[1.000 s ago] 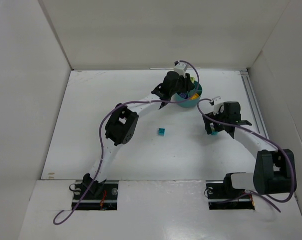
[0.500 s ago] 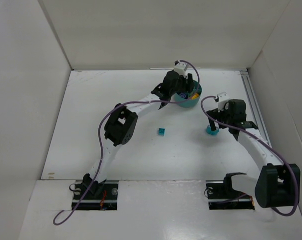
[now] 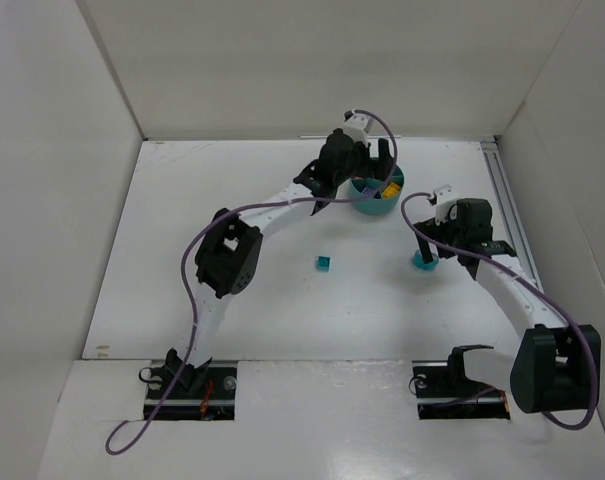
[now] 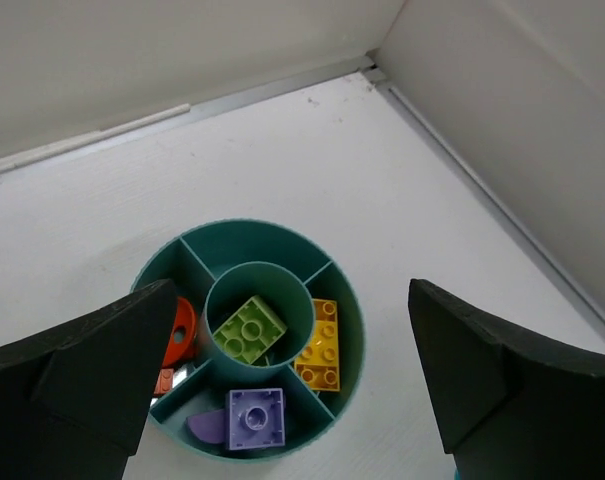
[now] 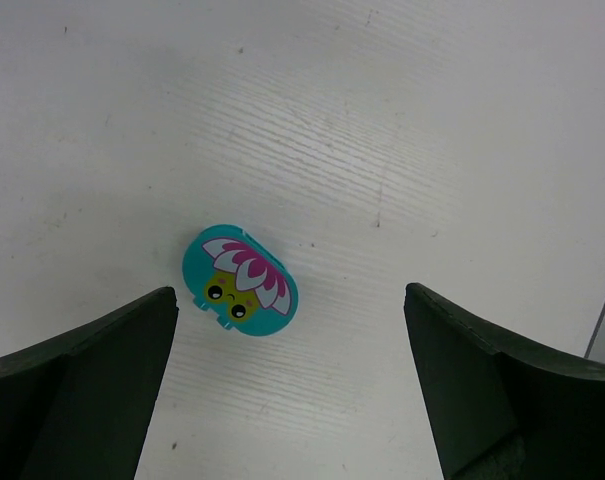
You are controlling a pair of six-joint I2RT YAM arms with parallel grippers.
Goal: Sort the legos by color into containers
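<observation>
Left tool point(image 4: 290, 320) now higher over tub point(image 4: 250, 226)

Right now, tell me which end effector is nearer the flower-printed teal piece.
Right. The right end effector hangs open directly over the flower-printed teal piece; the left end effector is away at the teal tub.
</observation>
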